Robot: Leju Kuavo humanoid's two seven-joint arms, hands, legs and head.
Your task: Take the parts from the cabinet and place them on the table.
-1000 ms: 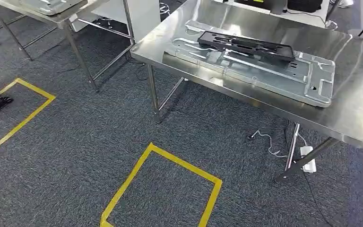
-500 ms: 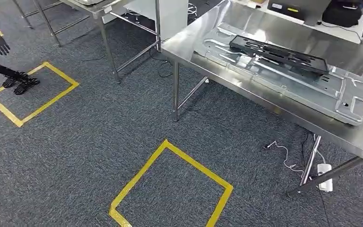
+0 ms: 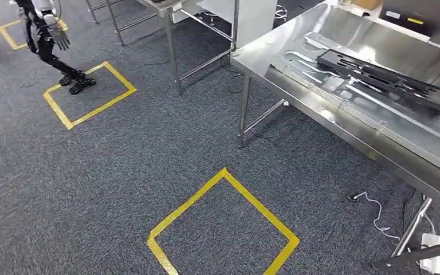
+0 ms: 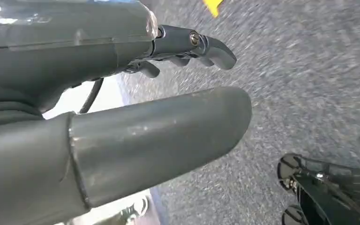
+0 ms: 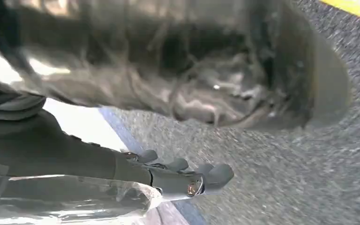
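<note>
My left hand point(image 4: 122, 117) and right hand point(image 5: 168, 140) hang with fingers loosely apart, holding nothing, over speckled grey carpet. The flat black slotted plastic part point(image 3: 384, 77) lies on an embossed silver sheet-metal panel point(image 3: 344, 97) atop the steel table point(image 3: 275, 54).

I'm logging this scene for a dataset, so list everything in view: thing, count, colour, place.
Table: one, bare steel, at right.
Metal panel: one, silver, lying flat on that table.
Black tray part: one, black, resting on top of the metal panel.
Second table: one, steel, top centre, mostly cut off.
Taped squares: three, yellow, on the grey carpet; near one, one at upper left, one at the top left corner.
Other robot: one, black and silver, standing on the upper-left square.
Power strip: one, white, on the floor under the table.
Left hand: grey, hanging over carpet, holding nothing.
Right hand: blurred, over carpet.
</note>
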